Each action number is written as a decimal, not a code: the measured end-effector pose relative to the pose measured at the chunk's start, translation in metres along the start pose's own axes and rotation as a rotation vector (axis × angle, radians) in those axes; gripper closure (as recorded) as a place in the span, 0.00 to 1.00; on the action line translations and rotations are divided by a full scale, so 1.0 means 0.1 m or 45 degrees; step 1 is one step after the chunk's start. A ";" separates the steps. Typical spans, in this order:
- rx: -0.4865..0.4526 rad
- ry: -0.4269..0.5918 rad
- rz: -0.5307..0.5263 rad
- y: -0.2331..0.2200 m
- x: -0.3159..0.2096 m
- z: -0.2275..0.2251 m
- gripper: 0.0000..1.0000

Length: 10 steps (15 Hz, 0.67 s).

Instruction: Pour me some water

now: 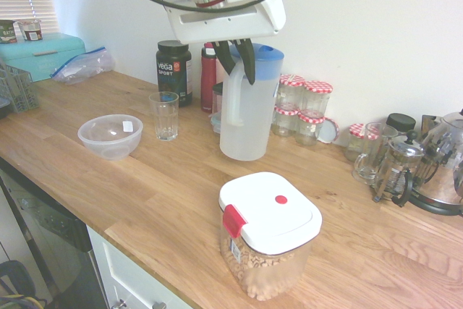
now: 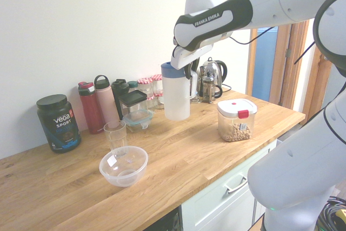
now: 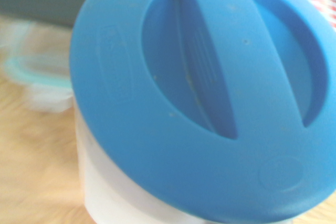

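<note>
Held by the gripper just above the wooden counter point(image 1: 145, 179): a tall frosted jug point(image 1: 246, 124) with a blue lid point(image 3: 199, 93) and a white handle point(image 1: 233, 95). Held water, but too faint through the cloudy plastic to see how much. Was upright, near the back wall, in front of some jars with red checked lids point(image 1: 304, 103).

Hung right over the jug's top: the gripper point(image 1: 237, 59), with its dark fingers point(image 1: 249, 59) pointing down beside the top of the handle. Looked a little apart, not wide. Gripped the handle.

Filled most of the wrist view: the blue lid, seen from above, with a raised bar across the middle.

Stood apart from the jug, on the side away from the kettle: an empty drinking glass point(image 1: 164, 115), upright. Sat just beside the glass: a clear plastic bowl point(image 1: 110, 135). Stood behind the glass, by the wall: a black tub point(image 1: 173, 70) with "vega sport" on it, and a red bottle point(image 1: 208, 77).

Sat nearer the counter's front edge: a clear box point(image 1: 268, 240) with a white lid and a red clip, with small tan bits inside. Stood at the far end: a shiny kettle point(image 1: 445, 171), a coffee press point(image 1: 400, 171) and a glass mug point(image 1: 372, 153)
</note>
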<state>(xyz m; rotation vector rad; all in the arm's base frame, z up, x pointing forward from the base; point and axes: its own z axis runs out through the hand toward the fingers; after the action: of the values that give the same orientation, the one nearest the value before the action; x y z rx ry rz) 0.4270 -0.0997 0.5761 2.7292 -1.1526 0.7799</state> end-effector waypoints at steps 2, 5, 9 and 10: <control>-0.064 0.018 0.053 0.04 -0.02 0.15 1.00; -0.108 0.004 0.058 0.06 -0.06 0.30 1.00; -0.134 -0.008 0.054 0.06 -0.09 0.41 1.00; -0.136 -0.013 0.055 0.06 -0.10 0.44 1.00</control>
<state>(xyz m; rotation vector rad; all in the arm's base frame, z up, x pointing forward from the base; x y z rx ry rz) 0.4360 -0.1087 0.5321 2.6332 -1.2216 0.6892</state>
